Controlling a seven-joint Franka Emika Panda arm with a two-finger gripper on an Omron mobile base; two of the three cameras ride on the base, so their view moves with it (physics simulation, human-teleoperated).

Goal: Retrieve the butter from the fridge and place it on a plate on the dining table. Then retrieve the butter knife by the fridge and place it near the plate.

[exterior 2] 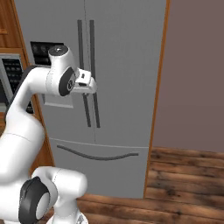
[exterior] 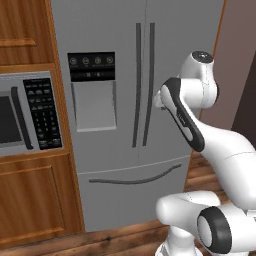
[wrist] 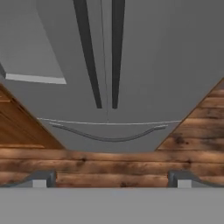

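The grey fridge stands straight ahead with both doors and its bottom drawer closed. Its two long dark handles run side by side down the middle. My gripper is open and holds nothing; it hangs a short way in front of the doors at about handle height, touching nothing. In the right base view the hand sits in front of the handles. The butter is hidden behind the closed doors. The plate, the dining table and the butter knife are out of view.
A dark microwave is set into brown wooden cabinets left of the fridge. A plain brown wall stands to the right. The wooden floor lies below.
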